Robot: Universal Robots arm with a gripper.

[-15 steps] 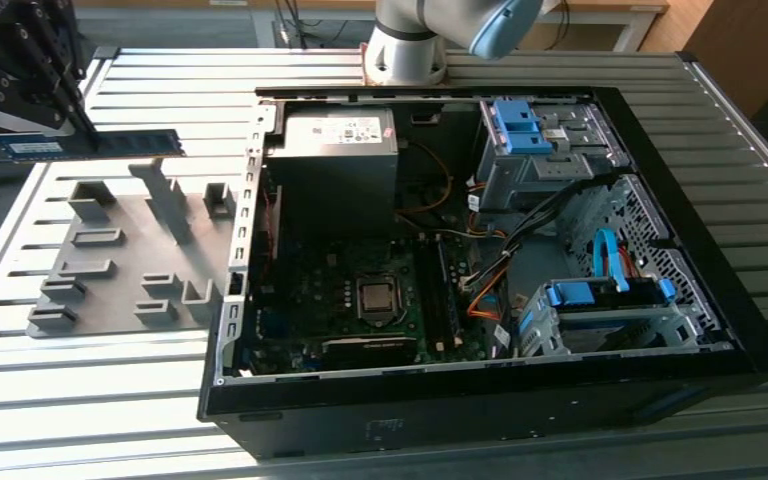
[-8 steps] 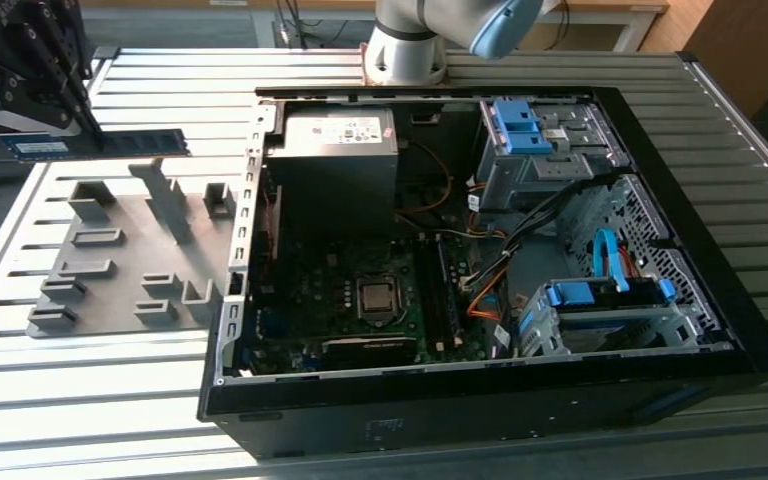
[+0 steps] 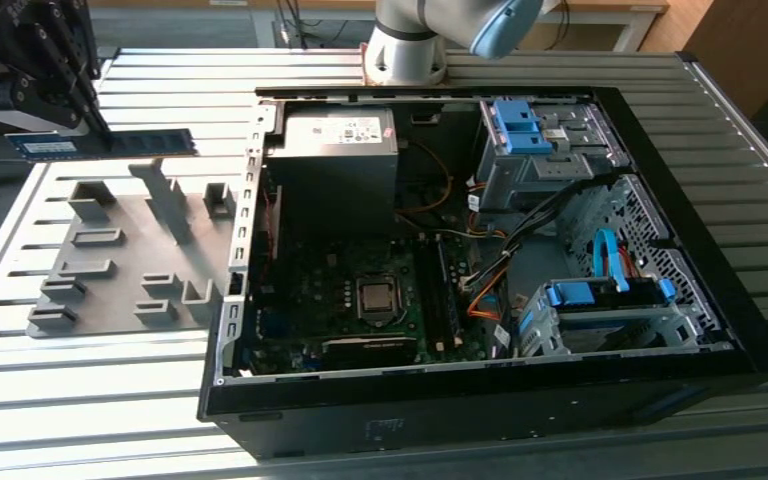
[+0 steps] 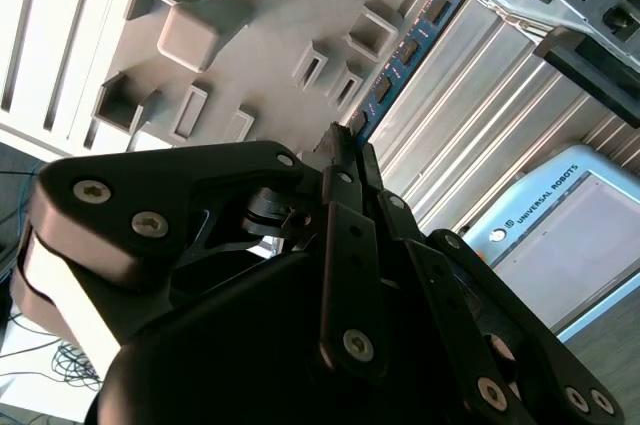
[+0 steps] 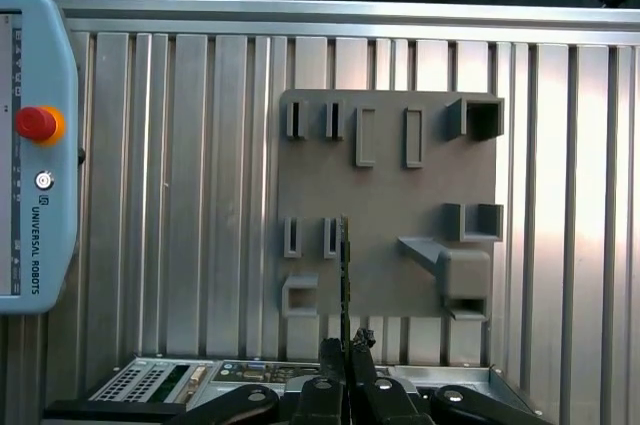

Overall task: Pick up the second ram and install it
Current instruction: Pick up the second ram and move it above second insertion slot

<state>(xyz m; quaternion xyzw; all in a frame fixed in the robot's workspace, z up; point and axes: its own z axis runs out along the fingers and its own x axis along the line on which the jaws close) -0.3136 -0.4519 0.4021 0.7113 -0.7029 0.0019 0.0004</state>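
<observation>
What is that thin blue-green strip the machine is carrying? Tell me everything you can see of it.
It is the second ram, a slim blue-green circuit-board strip with a white label and a row of dark chips. It is held level and on edge, pinched between the fingers of the black gripper. It appears lifted clear of the gray slotted rack, to the exterior view's left of the open computer case.

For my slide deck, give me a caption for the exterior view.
Gripper holds the second ram over the gray rack, beside the open computer case.
</observation>
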